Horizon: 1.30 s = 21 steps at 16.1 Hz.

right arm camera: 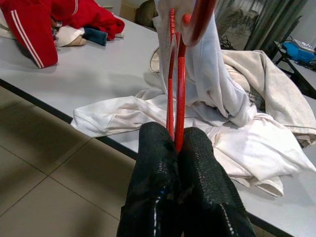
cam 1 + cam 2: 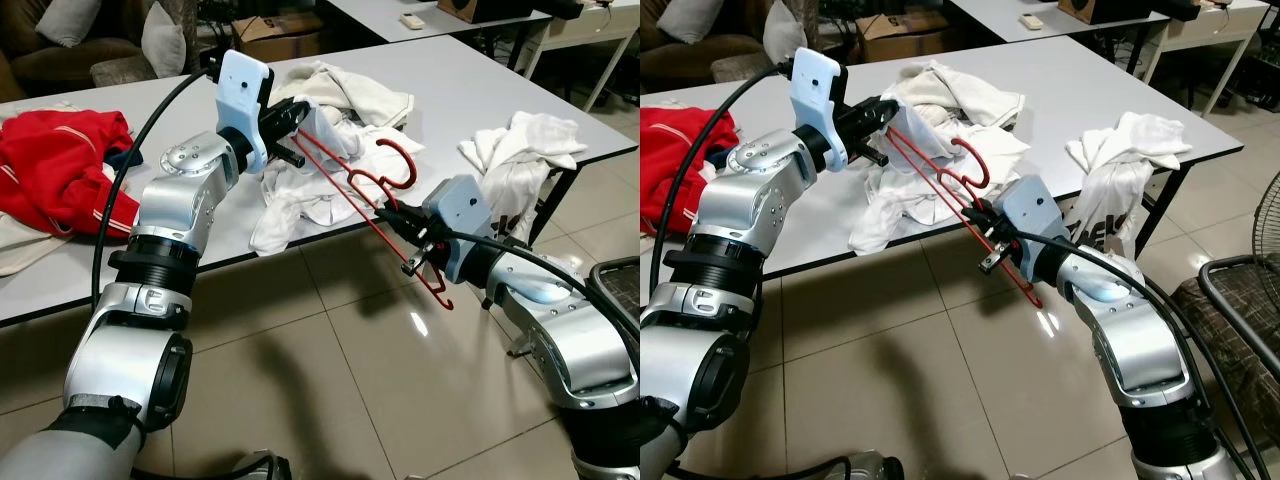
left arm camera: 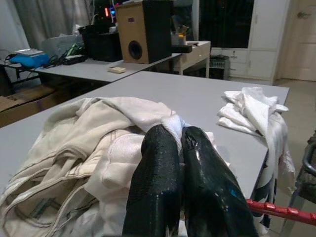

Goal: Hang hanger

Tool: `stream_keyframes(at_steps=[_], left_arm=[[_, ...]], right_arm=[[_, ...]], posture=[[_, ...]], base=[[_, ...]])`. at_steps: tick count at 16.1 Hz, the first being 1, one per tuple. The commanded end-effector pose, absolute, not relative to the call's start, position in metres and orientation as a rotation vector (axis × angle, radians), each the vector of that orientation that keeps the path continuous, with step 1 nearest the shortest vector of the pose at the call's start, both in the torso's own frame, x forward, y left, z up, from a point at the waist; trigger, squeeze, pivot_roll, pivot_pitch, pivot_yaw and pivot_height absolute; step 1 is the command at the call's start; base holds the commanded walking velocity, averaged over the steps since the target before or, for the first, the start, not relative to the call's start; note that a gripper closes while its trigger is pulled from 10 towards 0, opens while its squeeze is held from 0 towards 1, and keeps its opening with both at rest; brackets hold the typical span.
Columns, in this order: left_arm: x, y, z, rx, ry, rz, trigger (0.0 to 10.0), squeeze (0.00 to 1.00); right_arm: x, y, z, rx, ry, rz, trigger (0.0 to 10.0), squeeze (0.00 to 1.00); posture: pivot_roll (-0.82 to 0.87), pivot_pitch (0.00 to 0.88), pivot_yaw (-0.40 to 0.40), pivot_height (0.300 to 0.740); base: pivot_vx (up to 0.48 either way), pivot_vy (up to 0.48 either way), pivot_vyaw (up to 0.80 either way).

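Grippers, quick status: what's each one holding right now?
Left gripper: shut on white cloth at the red hanger's far end.
Right gripper: shut on the red hanger.

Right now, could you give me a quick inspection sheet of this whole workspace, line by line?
Surface: grey table, floor of pale tiles beneath.
Job's things: red hanger held in the air at the table's edge, a white garment partly on it.
Clutter: red jacket, cream garment, white shirt drooping over the edge.
Grippers: left gripper shut on the white garment; right gripper shut on the hanger's bar.
Cables: black cable along each arm.
Surroundings: second table, speaker, cardboard box, sofa cushions.
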<state>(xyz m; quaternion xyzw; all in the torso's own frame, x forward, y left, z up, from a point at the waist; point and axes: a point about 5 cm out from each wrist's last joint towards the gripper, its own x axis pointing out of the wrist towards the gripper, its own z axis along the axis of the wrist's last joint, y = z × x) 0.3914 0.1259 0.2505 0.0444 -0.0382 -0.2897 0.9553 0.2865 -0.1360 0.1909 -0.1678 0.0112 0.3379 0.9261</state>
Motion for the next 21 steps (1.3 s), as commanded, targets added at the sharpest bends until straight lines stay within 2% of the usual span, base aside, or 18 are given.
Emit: stream_keyframes(at_steps=[1, 6, 8, 12, 18, 21], left_arm=[[0.391, 0.131, 0.251, 0.105, -0.072, -0.563, 0.0, 0.0], [0.387, 0.126, 0.254, 0.059, -0.031, -0.599, 0.0, 0.0], [0.379, 0.115, 0.256, -0.019, 0.043, -0.692, 0.0, 0.0], [0.37, 0.115, 0.271, -0.131, 0.083, -0.754, 0.0, 0.0], [0.369, 0.124, 0.304, -0.296, -0.001, -0.729, 0.0, 0.0], [0.372, 0.131, 0.317, -0.334, -0.039, -0.697, 0.0, 0.0]], right_arm=[[0.288, -0.133, 0.198, -0.347, -0.01, 0.695, 10.0, 0.0], [0.293, -0.121, 0.195, -0.306, -0.024, 0.703, 10.0, 0.0], [0.307, -0.124, 0.189, -0.275, 0.007, 0.623, 10.0, 0.0], [0.322, -0.131, 0.167, -0.185, 0.115, 0.585, 10.0, 0.0], [0.325, -0.144, 0.129, -0.179, 0.259, 0.53, 10.0, 0.0], [0.329, -0.16, 0.144, -0.096, 0.136, 0.399, 10.0, 0.0]], posture=[[-0.13, 0.0, 0.032, 0.74], [-0.14, 0.0, 0.036, 0.74], [-0.14, 0.0, 0.038, 0.74], [-0.14, 0.0, 0.032, 0.74], [-0.13, 0.0, 0.026, 0.74], [-0.14, 0.0, 0.04, 0.74]], base=[[0.0, 0.0, 0.0], [0.0, 0.0, 0.0], [0.0, 0.0, 0.0], [0.0, 0.0, 0.0], [0.0, 0.0, 0.0], [0.0, 0.0, 0.0]])
